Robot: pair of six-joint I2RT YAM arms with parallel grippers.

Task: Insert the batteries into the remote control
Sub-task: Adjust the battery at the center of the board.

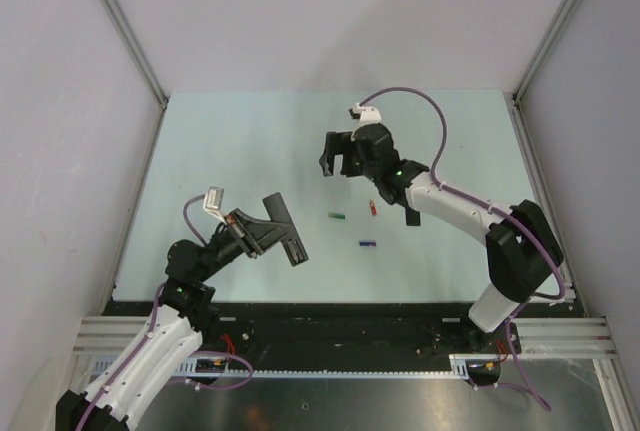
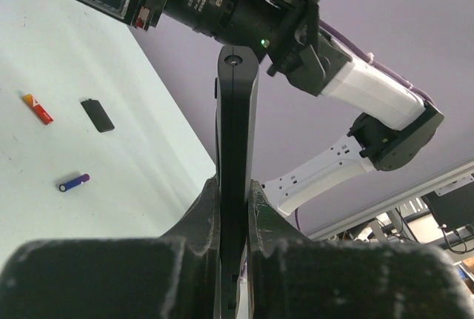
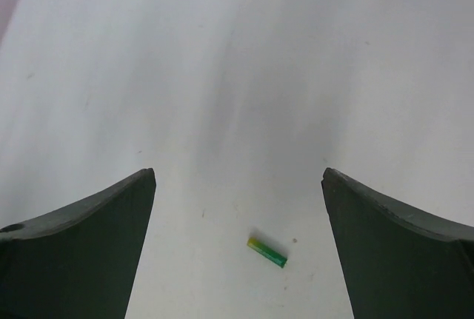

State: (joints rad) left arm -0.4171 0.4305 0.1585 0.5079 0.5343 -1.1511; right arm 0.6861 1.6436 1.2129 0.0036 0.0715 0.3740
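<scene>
My left gripper point(image 1: 262, 235) point(image 2: 234, 183) is shut on the remote control point(image 1: 285, 228) point(image 2: 237, 112), a slim black bar held off the table and lying crosswise to the gripper. Three batteries lie on the table mid-right: a green one point(image 1: 338, 216) point(image 3: 266, 252), a red one point(image 1: 373, 209) point(image 2: 37, 109) and a blue-purple one point(image 1: 368, 244) point(image 2: 73, 182). My right gripper point(image 1: 338, 158) point(image 3: 238, 176) hangs open above the table, beyond the green battery, with nothing between its fingers.
A small flat black piece point(image 2: 97, 115) point(image 1: 410, 215) lies on the table near the red battery, partly under the right arm. Grey walls close the pale table on the left, back and right.
</scene>
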